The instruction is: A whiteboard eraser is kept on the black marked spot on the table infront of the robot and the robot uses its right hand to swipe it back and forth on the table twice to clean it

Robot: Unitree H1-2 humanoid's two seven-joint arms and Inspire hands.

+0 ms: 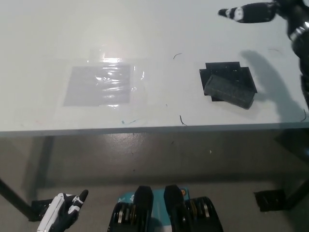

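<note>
Right robot hand (pixel 260 11), seemingly open and empty, hovers above eraser (pixel 229 90).

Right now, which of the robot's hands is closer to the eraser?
The right hand. It hangs above the table beyond the eraser, off to its right. The left hand rests low at the robot's side, below the table edge.

The white surface (pixel 145 29) carries a dark eraser (pixel 229 91), lying tilted on a black marked spot (pixel 227 72) toward the right. Well apart on the left lies a shiny clear plastic sheet (pixel 101 84). A few thin dark pen strokes (pixel 181 120) mark the surface between them.
</note>
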